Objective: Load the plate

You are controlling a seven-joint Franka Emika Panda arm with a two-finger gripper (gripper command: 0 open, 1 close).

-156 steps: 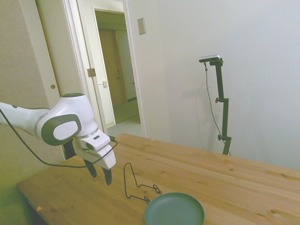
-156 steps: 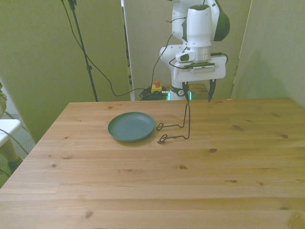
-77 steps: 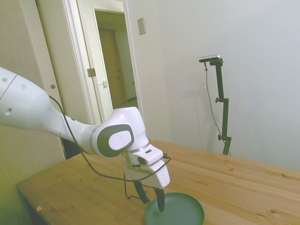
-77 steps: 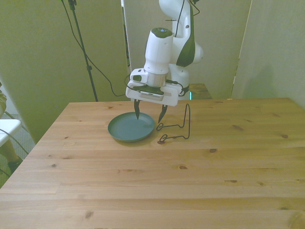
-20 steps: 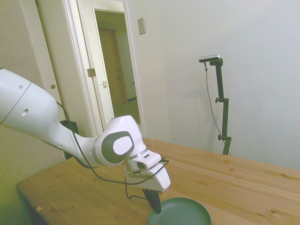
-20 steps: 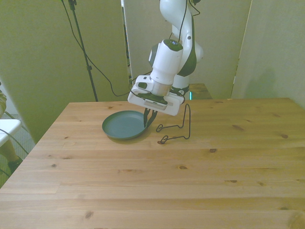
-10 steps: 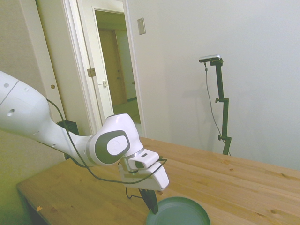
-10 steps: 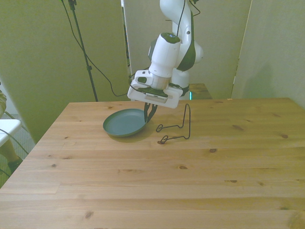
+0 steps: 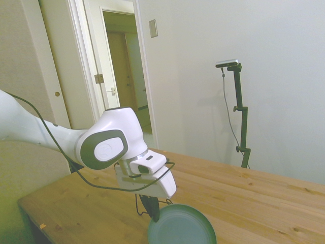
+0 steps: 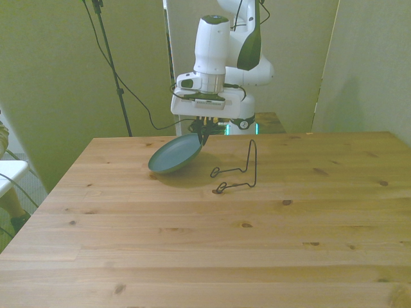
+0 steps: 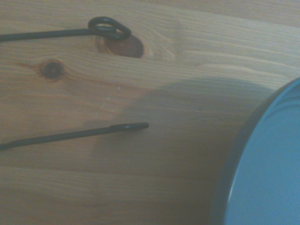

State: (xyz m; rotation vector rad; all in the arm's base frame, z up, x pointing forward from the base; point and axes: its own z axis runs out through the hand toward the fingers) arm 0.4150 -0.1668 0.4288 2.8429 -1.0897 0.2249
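We see the plate (image 10: 176, 154) lifted at one edge only now, the low edge still on the table (image 10: 257, 244), where half a second ago it sat low with one edge just tipping up; the gripper (image 10: 203, 135) has risen and pinches the plate by its rim, fingers closed narrow on that edge. The plate is tilted, high side at the gripper, low side toward the front view's left, with its shadow on the wood below. The wire rack (image 10: 239, 172) has not moved, standing just beside it on the front view's right, tall loop upright. We judge this as pickup under way and transport still to come: next the plate has to swing over to the rack and go in on edge, and a one-edge pinch on a tilted plate looks like it could slip or rotate. The side view shows the plate (image 9: 182, 225) face turned nearly toward that camera, so the tilt reads steeper there, but the rack is mostly hidden behind the arm and gripper (image 9: 152, 208). The front view gives the gap between plate and rack cleanly. The wrist view shows only the plate's rim (image 11: 262, 164) close up, blurred, plus two rack wire ends (image 11: 75, 84) lying on the wood, confirming the plate is not yet over the rack.
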